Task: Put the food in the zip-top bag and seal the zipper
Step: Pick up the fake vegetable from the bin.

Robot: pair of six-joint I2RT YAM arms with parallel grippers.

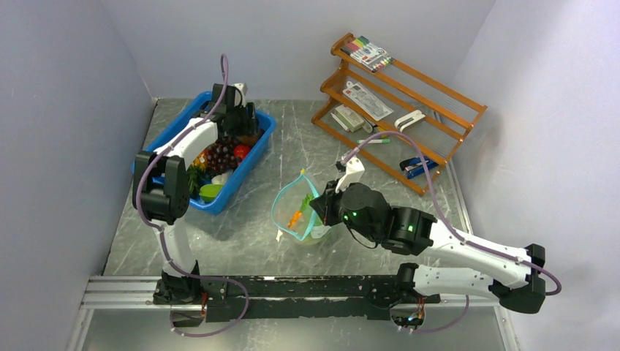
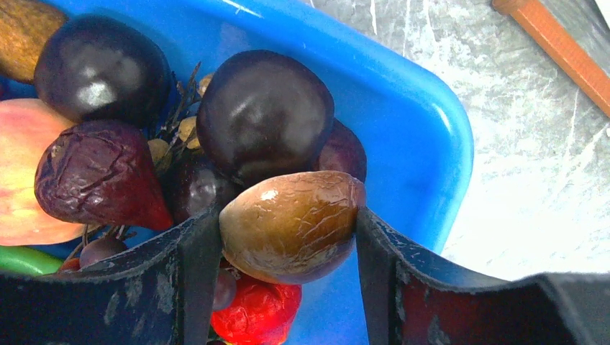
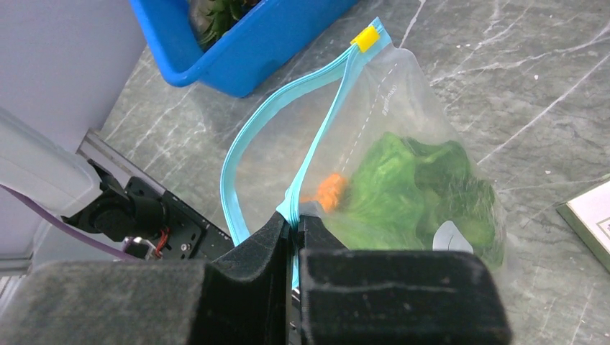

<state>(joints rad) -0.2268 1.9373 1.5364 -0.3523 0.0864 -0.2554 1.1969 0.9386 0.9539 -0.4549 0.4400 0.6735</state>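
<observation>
Shoulder to wrist, our left arm is arching toward twelve o'clock over the blue bin (image 2: 403,108). Our left gripper (image 2: 285,241) is pointing down and clamping the brown fruit (image 2: 288,215) from both sides. Our right arm is angling toward ten o'clock, with the right gripper (image 3: 295,215) pinching the zipper (image 3: 325,133). The zip-top bag (image 3: 403,93) is sitting mid-table, at four o'clock from the bin, holding lettuce (image 3: 410,180) and an orange piece (image 3: 331,190).
</observation>
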